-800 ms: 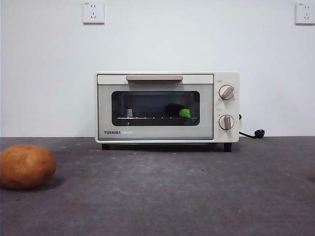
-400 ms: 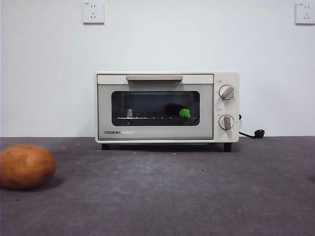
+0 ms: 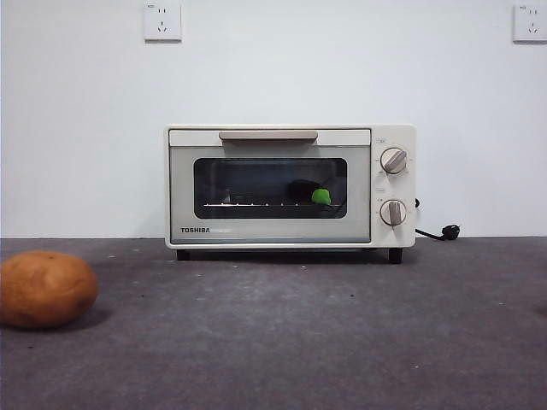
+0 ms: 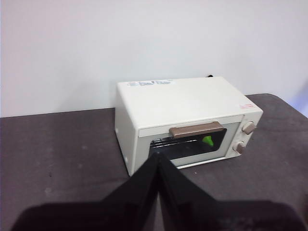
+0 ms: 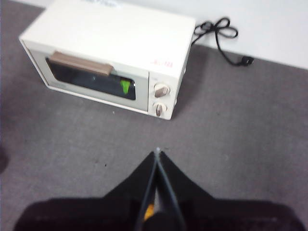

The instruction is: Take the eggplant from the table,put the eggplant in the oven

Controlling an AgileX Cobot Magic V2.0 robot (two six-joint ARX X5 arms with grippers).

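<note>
The cream-white oven [image 3: 290, 186] stands at the back of the grey table [image 3: 299, 342] with its door closed. Through the dark window the eggplant [image 3: 306, 191] lies on the wire rack, right of middle; its green cap [image 3: 320, 196] shows clearly, and also in both wrist views [image 4: 208, 141] [image 5: 125, 86]. My left gripper [image 4: 158, 161] hovers shut and empty, raised in front of the oven [image 4: 187, 120]. Shut and empty too, the right gripper [image 5: 157, 155] hangs high above the table, well in front of the oven [image 5: 110, 53]. Neither arm shows in the front view.
A round orange-brown potato [image 3: 45, 289] lies on the table at the front left. The oven's black power cord [image 5: 221, 36] trails along the table behind its right side. A white wall with two sockets [image 3: 162, 21] closes the back.
A small pale reflection in the left of the oven window has gone. The oven, eggplant and potato have not moved.
</note>
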